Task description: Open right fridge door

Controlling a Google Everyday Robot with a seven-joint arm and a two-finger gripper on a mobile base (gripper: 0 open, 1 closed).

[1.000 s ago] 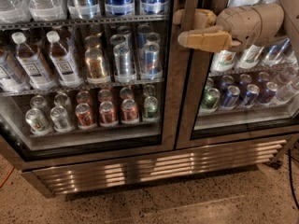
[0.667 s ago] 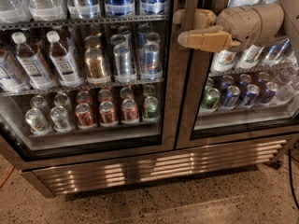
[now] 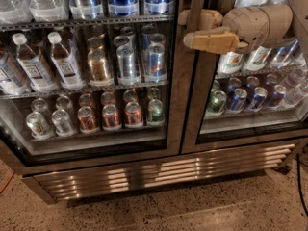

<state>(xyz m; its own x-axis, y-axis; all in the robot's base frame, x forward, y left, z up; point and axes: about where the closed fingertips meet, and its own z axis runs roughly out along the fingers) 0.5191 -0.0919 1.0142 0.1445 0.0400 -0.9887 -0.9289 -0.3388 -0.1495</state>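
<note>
Looking down at a two-door drinks fridge from the front. Got the right fridge door on the right half of the view, shut as far as can be told, glass in a brushed-steel frame. Can see through it to a green can with blue cans beside it on the lower shelf, plus white-labelled bottles on the shelf above.

Got the gripper up high at the steel strip between the two doors, right over the left edge of the right door, reaching in from the right on a beige arm. Fingers spread, one above the other with a gap between, not clamped on anything visible. Can't tell about actual contact with the frame.

Over on the left door: water bottles up top, brown-drink bottles and gold and silver cans on the middle shelf, red and silver cans down low. Below both doors, a slatted steel grille, then speckled floor. Also spotting an orange cable at the far left edge and a black cable at the far right, both down by the floor.
</note>
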